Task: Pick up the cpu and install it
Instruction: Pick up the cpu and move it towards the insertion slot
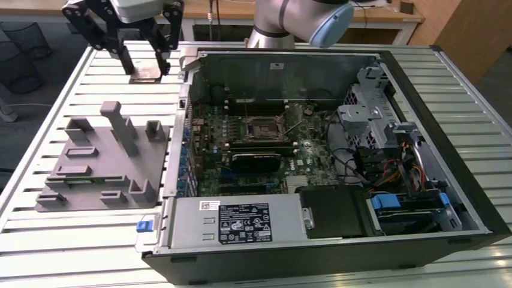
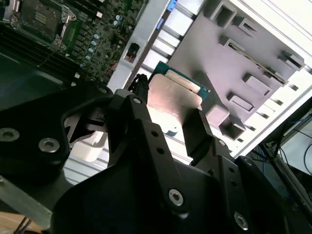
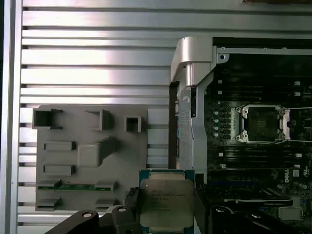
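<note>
Now, gripper: jaws pinching cpu edges.
cpu: lying flat, lid facing up; square.
position: hovering at 10 o'clock of socket, exterior view.

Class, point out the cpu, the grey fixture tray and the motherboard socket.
cpu [image 3: 166, 202]: first wrist view, silvery metal top.
grey fixture tray [image 3: 131, 157]: first wrist view, bare flat base.
motherboard socket [image 3: 263, 123]: first wrist view, dark centre.

Silver-grey arm with pale blue joint cap, black linkage pincer studded with silver screws.
</note>
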Robot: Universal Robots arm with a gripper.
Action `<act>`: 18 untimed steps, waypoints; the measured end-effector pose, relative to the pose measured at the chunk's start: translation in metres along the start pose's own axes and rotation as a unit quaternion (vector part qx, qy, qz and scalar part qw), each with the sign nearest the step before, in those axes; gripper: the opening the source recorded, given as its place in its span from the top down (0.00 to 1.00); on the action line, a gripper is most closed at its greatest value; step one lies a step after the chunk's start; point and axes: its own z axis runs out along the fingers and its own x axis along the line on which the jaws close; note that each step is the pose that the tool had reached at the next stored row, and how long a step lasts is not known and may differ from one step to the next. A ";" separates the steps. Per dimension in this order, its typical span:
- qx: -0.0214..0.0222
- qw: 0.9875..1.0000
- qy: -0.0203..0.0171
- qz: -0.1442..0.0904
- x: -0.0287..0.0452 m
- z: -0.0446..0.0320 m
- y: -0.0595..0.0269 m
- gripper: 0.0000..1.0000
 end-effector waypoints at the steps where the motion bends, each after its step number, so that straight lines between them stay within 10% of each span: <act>1: 0.000 1.000 0.000 0.000 -0.0027 0.0000 0.0000 0.47; 18: 0.000 1.000 0.000 0.000 -0.0520 0.0018 0.0005 0.47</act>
